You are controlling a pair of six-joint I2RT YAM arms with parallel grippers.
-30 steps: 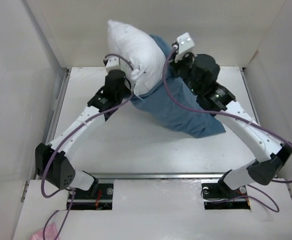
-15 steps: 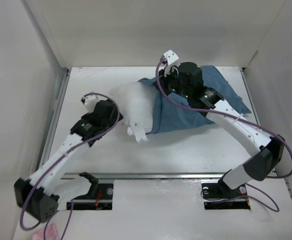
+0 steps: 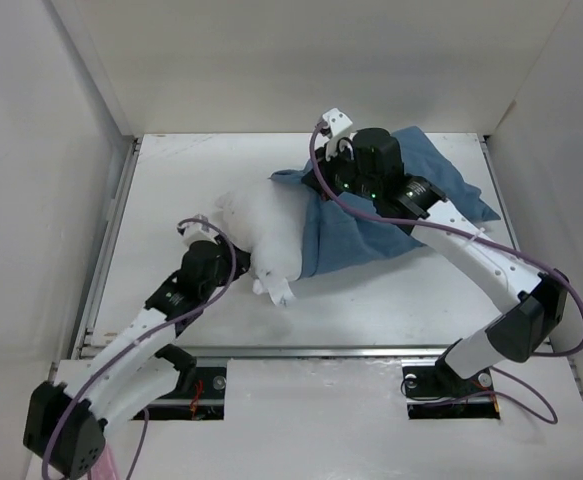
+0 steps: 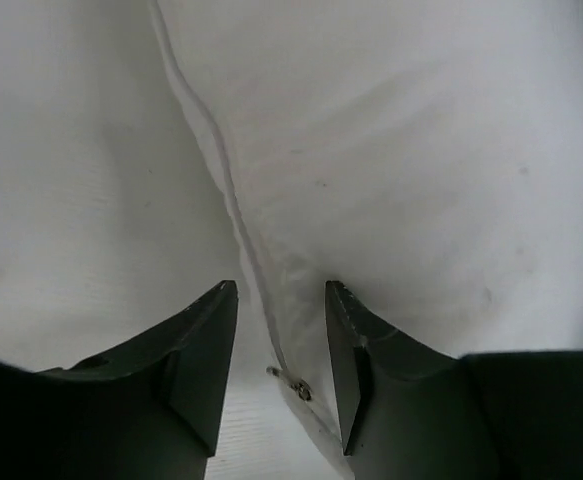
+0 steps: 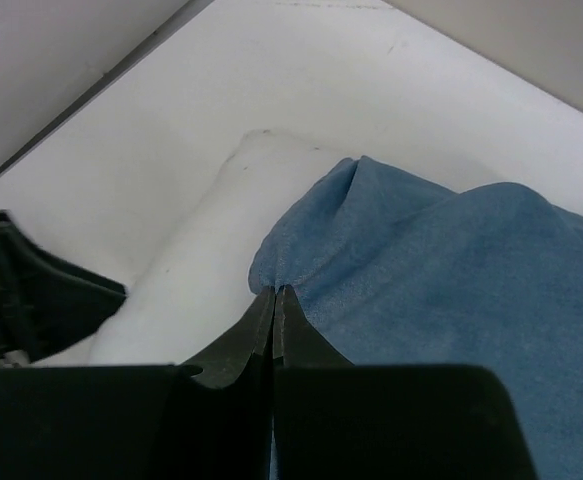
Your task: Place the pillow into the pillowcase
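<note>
**Top external:** The pillow (image 3: 271, 225) lies centre frame on the counter (image 3: 171, 170). Its right end is overlapped by the pillowcase (image 3: 356, 240), which spreads toward the upper right. The left gripper (image 3: 229, 243) is at the pillow's left edge. The right gripper (image 3: 321, 178) is at the pillowcase's upper-left rim.

**Left wrist:** The jaws stand narrowly apart, astride the pillow's seamed edge. The left finger (image 4: 206, 350) is clear of the fabric, and no clamp is observed.

**Right wrist:** The jaws are closed, pinching the pillowcase hem at lower centre of the frame, where the hem meets the pillow.
</note>
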